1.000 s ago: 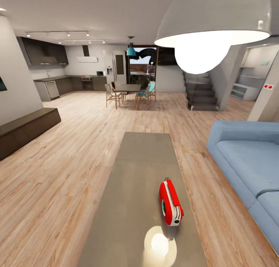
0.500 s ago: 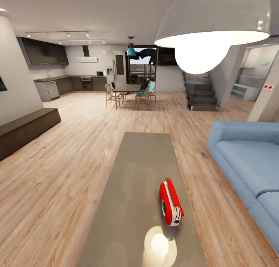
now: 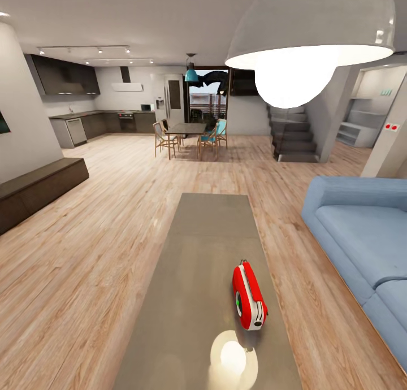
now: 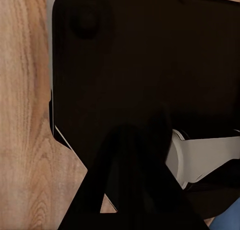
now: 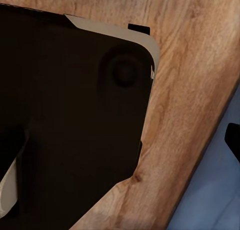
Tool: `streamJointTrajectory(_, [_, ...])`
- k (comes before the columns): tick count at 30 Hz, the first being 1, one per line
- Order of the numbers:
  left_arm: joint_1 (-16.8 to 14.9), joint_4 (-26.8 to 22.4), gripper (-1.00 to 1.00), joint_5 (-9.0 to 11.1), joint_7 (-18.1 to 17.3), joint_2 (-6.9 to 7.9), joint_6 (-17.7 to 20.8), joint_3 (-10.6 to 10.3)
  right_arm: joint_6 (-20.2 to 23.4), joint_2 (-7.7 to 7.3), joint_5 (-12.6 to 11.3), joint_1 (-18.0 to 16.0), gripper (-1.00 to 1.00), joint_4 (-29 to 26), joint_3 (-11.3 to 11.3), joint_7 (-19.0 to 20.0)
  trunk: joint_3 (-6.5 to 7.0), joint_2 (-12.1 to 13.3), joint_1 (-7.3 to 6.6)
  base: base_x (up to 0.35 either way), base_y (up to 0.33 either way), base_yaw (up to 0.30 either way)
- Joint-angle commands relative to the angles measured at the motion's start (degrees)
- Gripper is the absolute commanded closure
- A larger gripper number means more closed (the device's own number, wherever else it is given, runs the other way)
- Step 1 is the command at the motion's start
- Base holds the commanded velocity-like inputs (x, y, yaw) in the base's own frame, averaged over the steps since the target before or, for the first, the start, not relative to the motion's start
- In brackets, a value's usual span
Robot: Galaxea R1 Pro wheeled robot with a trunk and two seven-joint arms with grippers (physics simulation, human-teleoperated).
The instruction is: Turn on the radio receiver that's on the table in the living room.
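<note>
One radio receiver [image 3: 249, 295], one table [image 3: 198, 254].

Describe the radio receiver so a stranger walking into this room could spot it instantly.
Start at the blue sofa on the right of the head view; beside it runs a long low grey-brown coffee table. Near the table's close end stands the radio receiver, small and rounded, bright red with white sides and a round dial, the one object on that tabletop.

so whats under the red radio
The radio stands on the grey-brown table, near its sofa-side edge. Its base hides the contact patch; a lamp reflection lies beside it.
</note>
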Motion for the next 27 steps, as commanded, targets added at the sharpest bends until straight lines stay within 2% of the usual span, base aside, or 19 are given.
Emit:
streamJointTrajectory(1, [0.0, 0.0, 1.0, 0.0, 0.0, -0.02, 0.0, 0.0, 0.0, -0.01, 0.0, 0.0, -1.0, 0.0, 0.0, 0.0, 0.0, 0.0, 0.0, 0.0, 0.0, 0.0])
streamJointTrajectory(27, [0.0, 0.0, 1.0, 0.0, 0.0, 0.0, 0.0, 0.0, -0.1, -0.02, 0.1, 0.0, -1.0, 0.0, 0.1, 0.0, 0.0, 0.0, 0.0, 0.0, 0.0, 0.0])
